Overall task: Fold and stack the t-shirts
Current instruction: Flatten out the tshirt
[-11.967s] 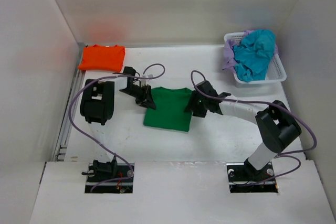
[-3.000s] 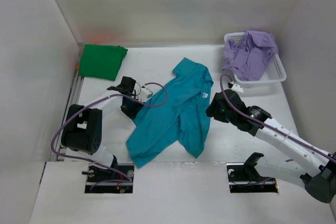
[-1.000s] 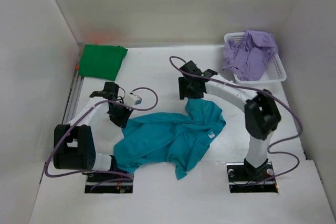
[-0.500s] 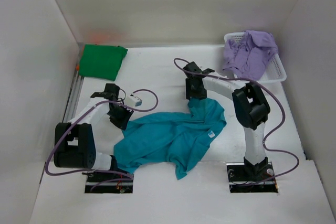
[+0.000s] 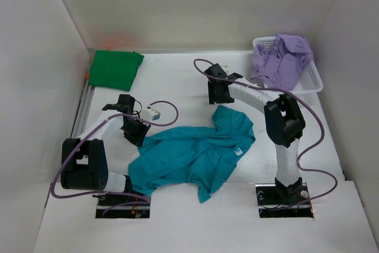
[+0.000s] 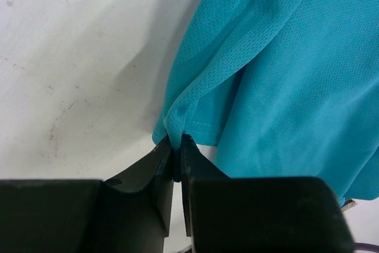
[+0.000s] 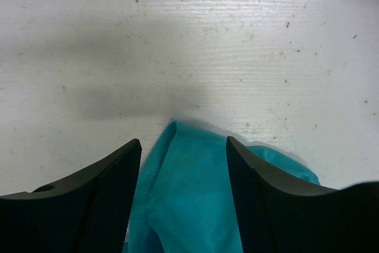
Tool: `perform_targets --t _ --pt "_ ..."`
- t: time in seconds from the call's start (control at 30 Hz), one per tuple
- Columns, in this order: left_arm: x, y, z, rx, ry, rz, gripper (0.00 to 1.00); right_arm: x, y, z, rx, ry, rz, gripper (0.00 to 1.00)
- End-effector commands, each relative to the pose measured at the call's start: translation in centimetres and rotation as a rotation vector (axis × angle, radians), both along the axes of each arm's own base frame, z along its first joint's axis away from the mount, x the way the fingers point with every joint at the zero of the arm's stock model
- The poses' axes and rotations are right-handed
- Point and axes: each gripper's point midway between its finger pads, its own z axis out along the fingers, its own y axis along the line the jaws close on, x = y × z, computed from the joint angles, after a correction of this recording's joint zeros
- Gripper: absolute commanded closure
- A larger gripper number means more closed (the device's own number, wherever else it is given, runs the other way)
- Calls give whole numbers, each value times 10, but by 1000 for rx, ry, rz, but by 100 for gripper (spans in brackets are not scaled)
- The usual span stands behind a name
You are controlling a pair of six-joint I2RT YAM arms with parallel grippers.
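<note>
A teal t-shirt [image 5: 195, 152] lies crumpled on the table's middle. My left gripper [image 5: 137, 134] is at its left edge, shut on a pinch of the hem [image 6: 176, 124]; the teal cloth [image 6: 284, 75] fills the right of the left wrist view. My right gripper [image 5: 218, 94] hovers just beyond the shirt's far corner, open and holding nothing. That corner of the teal cloth [image 7: 189, 205] lies loose between the spread fingers of the right gripper [image 7: 183, 143]. A folded dark green t-shirt [image 5: 114, 68] rests at the back left, with a sliver of orange [image 5: 87, 77] at its left edge. A lavender t-shirt [image 5: 278, 57] is heaped in the basket.
The white lattice basket [image 5: 314, 82] stands at the back right corner. White walls enclose the table on the left, back and right. A metal rail [image 5: 80, 122] runs along the left edge. Purple cables loop off both arms over the table.
The right gripper has drawn back a little from the teal shirt's far corner. The left gripper has moved too, and the shirt has come out of the basket onto the table.
</note>
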Motion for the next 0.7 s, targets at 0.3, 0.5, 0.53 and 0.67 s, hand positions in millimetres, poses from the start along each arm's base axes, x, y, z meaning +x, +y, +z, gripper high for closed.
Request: perform_targets --t 0.3,0.5,0.53,0.67 --pt "2 -1 1 -20 -12 -1 94 5 9 -32 71 125 26 59" --pt "13 8 5 -10 -38 43 94 -10 9 -30 80 195 53 100" --pt "16 10 6 -7 -43 56 94 -11 11 -25 93 192 59 100" --pt "26 15 9 -2 -58 84 94 -7 20 5 159 138 77 100"
